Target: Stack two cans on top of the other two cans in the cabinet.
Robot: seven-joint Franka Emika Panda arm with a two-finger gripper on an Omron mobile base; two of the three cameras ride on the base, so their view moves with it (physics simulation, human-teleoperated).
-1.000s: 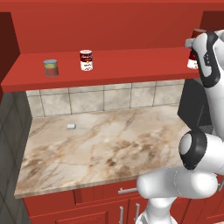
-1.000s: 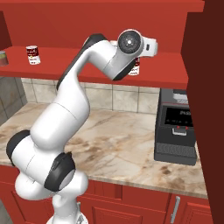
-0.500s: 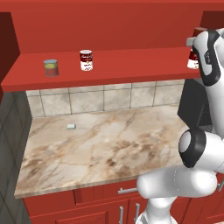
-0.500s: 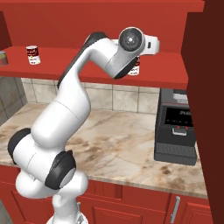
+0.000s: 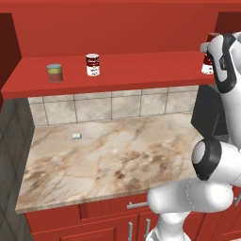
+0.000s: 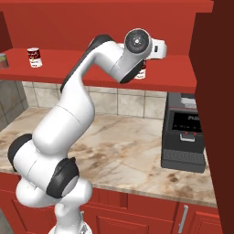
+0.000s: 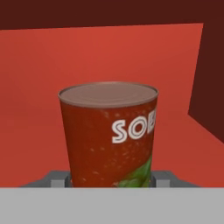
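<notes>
Red flat shelf (image 5: 141, 66); gripper (image 7: 111, 181) clamped on cylindrical dark red can (image 7: 109, 138), pale lid.

— What's different from a second ago?

— Very little. My gripper (image 7: 111, 181) has kept its fingers closed, and they still sit against both sides of the dark red can (image 7: 110, 135) at the right end of the cabinet (image 5: 141, 70) shelf.

— Did the can move?

— It came down slightly with my gripper, and my arm barely stirred.
</notes>
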